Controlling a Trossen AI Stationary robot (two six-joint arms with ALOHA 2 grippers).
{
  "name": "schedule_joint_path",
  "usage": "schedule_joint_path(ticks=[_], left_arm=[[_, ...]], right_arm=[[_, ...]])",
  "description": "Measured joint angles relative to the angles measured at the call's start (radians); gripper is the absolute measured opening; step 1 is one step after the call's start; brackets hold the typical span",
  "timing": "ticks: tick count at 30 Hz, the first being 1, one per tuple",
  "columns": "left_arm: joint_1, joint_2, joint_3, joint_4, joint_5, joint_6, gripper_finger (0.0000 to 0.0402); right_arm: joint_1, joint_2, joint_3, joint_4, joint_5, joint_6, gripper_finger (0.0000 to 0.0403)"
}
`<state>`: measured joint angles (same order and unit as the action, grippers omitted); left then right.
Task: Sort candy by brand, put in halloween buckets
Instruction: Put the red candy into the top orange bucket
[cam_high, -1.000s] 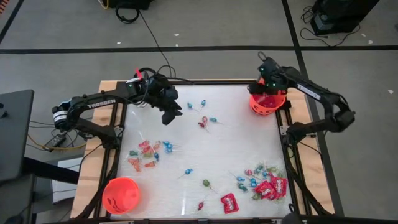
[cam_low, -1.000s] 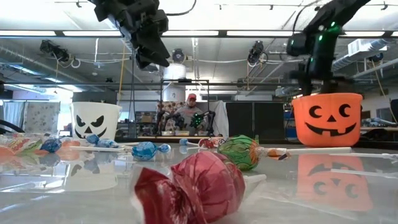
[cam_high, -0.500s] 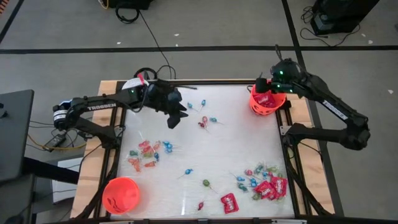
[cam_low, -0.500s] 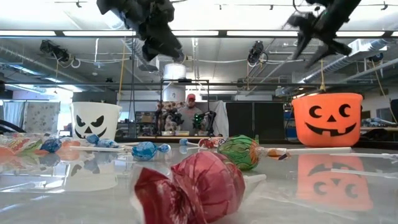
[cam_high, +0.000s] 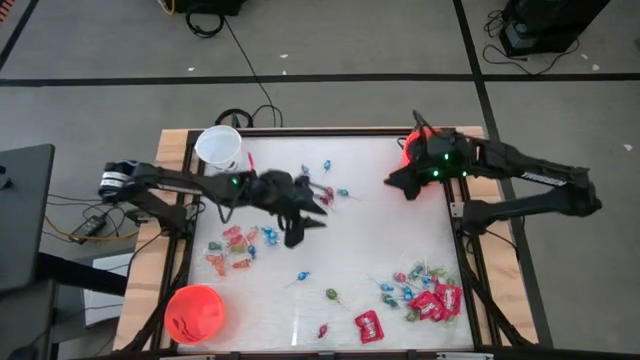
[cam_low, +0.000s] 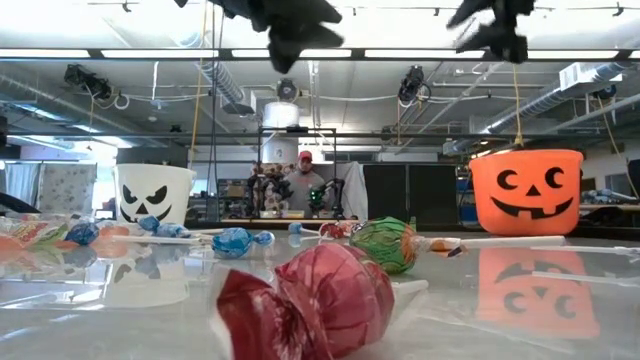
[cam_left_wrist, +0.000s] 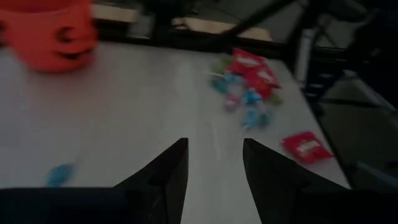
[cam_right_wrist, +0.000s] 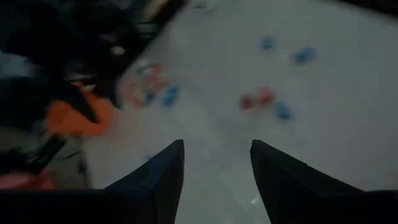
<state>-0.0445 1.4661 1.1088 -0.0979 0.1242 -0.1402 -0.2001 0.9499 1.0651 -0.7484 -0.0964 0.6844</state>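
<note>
We hold both arms raised, the left tool (cam_high: 303, 218) reaching toward centre with fingers parted and empty, the right tool (cam_high: 398, 182) likewise parted, empty.

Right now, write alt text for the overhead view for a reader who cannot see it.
Two dark robot arms reach over a white table scattered with candy, both sets of fingers open and empty. The left gripper hangs mid-table; the right gripper sits beside an orange bucket. A white bucket and another orange bucket stand along the left edge.
</note>
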Motion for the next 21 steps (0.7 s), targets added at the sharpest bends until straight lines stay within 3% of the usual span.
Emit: schedule_joint_path(ticks=[6,14,21], left_arm=[[-0.127,0.152,0.0,0.219,0.015,0.005,0.0158],[-0.25,0.405,0.0,0.616,0.039,0.005,0.0158],[-0.304,0.611,0.026,0.838,0.056,0.098,0.0158]], right_arm=[[0.183,0.015,0.0,0.034,0.088,0.116,0.0194],[0.335,0.016,0.0,-0.243,0.128,0.295,0.0194],[0.43,0.032,0.0,-0.296,0.148,0.371,0.0194]])
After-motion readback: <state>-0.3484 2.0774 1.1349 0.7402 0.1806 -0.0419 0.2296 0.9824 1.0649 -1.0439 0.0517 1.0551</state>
